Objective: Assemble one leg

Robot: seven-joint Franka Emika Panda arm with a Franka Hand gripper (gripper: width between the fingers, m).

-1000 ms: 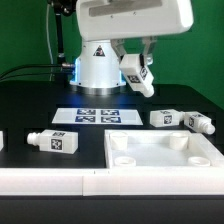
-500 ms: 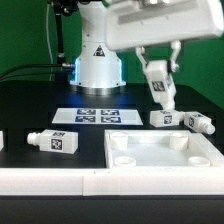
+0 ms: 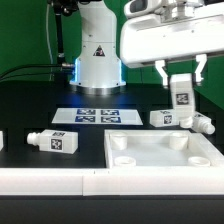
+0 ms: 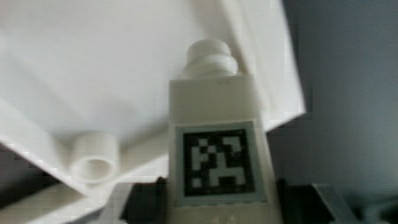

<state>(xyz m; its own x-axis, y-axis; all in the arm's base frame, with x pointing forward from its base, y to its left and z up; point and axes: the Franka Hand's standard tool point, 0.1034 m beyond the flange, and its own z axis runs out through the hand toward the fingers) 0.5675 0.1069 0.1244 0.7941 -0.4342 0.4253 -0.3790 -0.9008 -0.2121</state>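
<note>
My gripper (image 3: 181, 78) is shut on a white leg (image 3: 181, 97) with a black-and-white tag and holds it upright in the air, above the far right corner of the white square tabletop (image 3: 160, 158). In the wrist view the held leg (image 4: 217, 140) fills the middle, its round peg end pointing toward the tabletop's rim (image 4: 249, 50), with dark fingers (image 4: 151, 195) on both sides. Three more legs lie on the table: one at the exterior view's left (image 3: 54, 142) and two at the right (image 3: 163, 118) (image 3: 200, 123).
The marker board (image 3: 96, 116) lies flat before the arm's white base (image 3: 97, 62). Another white piece (image 3: 2, 140) shows at the exterior view's left edge. A round socket (image 4: 93, 157) of the tabletop shows in the wrist view.
My gripper has carried the leg toward the exterior view's right and turned it from tilted to upright, now over the tabletop's far right corner.
</note>
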